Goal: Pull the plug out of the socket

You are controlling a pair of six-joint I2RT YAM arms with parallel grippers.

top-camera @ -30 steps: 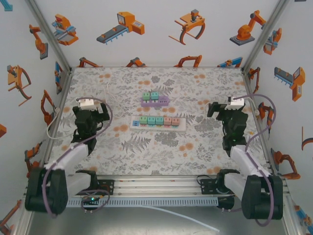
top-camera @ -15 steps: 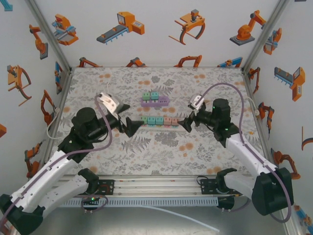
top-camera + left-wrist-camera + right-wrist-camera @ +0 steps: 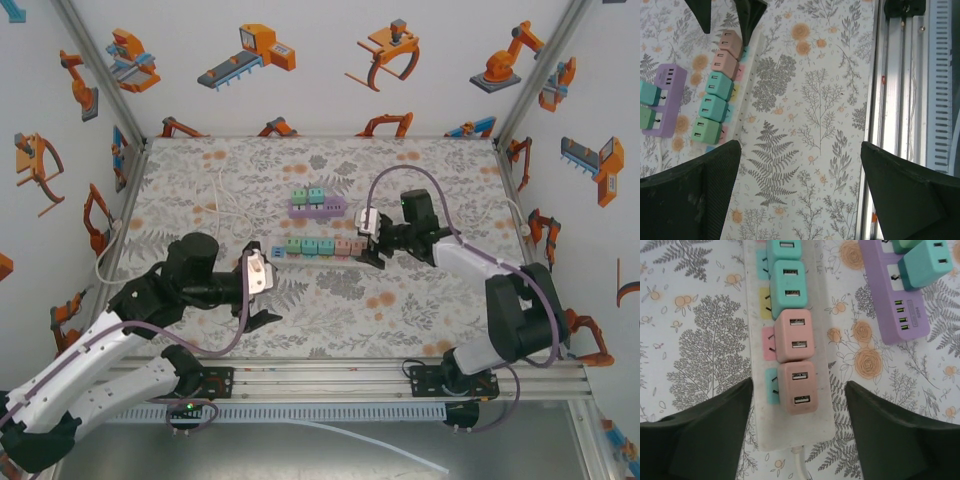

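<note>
A white power strip (image 3: 322, 258) lies mid-table with three teal plugs (image 3: 309, 245) and two pink plugs (image 3: 350, 246) in a row. In the right wrist view the end pink plug (image 3: 797, 387) sits just ahead of my right gripper (image 3: 797, 425), which is open, its fingers flanking the strip's cable end (image 3: 790, 432) without touching. From above, the right gripper (image 3: 370, 245) is at the strip's right end. My left gripper (image 3: 268, 292) hangs open over bare table in front of the strip's left end. Its wrist view has that gripper (image 3: 800, 190) empty and the plug row (image 3: 715, 95) at upper left.
A purple strip (image 3: 317, 208) with two teal plugs (image 3: 308, 195) lies just behind the white one, close to the right gripper's path (image 3: 900, 310). A white cord (image 3: 225, 195) trails to the left wall. The metal rail (image 3: 900, 100) borders the table's near edge.
Both arms left their folded positions at the sides. The right gripper reached in to the strip's right end. The left gripper swung to the strip, then drew back toward the near edge.
</note>
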